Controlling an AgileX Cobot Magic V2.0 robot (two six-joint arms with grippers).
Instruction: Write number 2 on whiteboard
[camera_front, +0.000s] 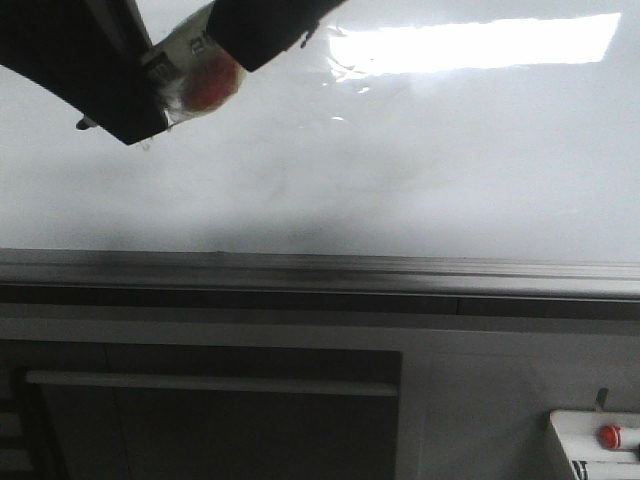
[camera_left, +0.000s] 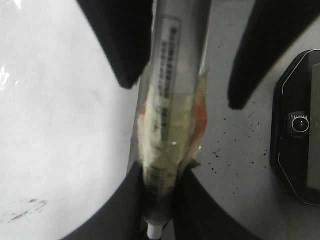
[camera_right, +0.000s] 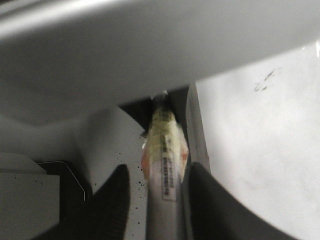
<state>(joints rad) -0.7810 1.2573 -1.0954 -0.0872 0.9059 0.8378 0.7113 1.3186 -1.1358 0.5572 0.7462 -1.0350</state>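
Note:
The whiteboard (camera_front: 400, 170) is glossy white with faint grey smears. No digit 2 shows on it. A marker (camera_front: 195, 70) wrapped in yellowish tape with an orange patch hangs between both grippers at the upper left. My left gripper (camera_left: 162, 175) is shut on one end of the marker (camera_left: 170, 115); a white nub sticks out past its fingers. My right gripper (camera_right: 160, 170) is open around the marker's barrel (camera_right: 167, 190). One finger lies against the barrel and the other stands apart. In the front view the left gripper (camera_front: 150, 95) and right gripper (camera_front: 235, 55) face each other.
A grey metal rail (camera_front: 320, 270) runs along the board's near edge. A bright light glare (camera_front: 480, 45) lies at the upper right. A small dark speckled smudge (camera_left: 25, 207) marks the board. A dark device (camera_left: 300, 125) lies on the speckled grey surface. A white tray with markers, one with a red end (camera_front: 600, 440), stands at the lower right.

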